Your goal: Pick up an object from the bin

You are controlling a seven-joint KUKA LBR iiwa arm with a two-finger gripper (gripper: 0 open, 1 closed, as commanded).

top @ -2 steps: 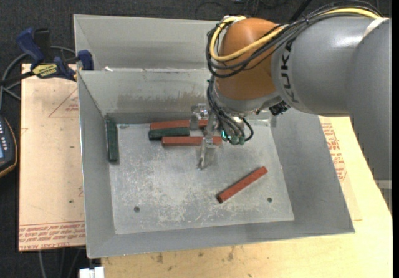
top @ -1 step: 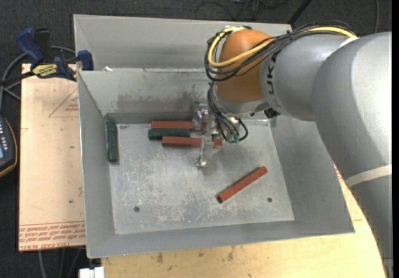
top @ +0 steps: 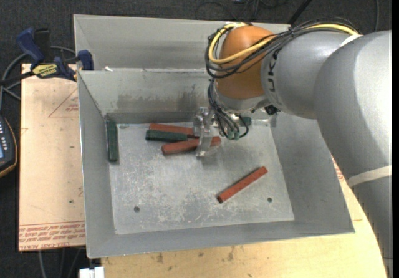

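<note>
My gripper (top: 204,146) reaches down at the back middle of the bin, its metal fingers over the right end of a small cluster of sticks. That cluster holds a red-brown stick (top: 169,128) at the top, a dark green stick (top: 166,136) under it and another red-brown stick (top: 182,146) at the bottom, which runs right up to the fingertips. Whether a stick sits between the fingers is hidden by the gripper body.
A separate red-brown stick (top: 242,184) lies slanted at the front right of the bin floor. A dark green stick (top: 111,141) lies upright along the left wall. The arm with its orange cover and cables hangs over the bin's back right.
</note>
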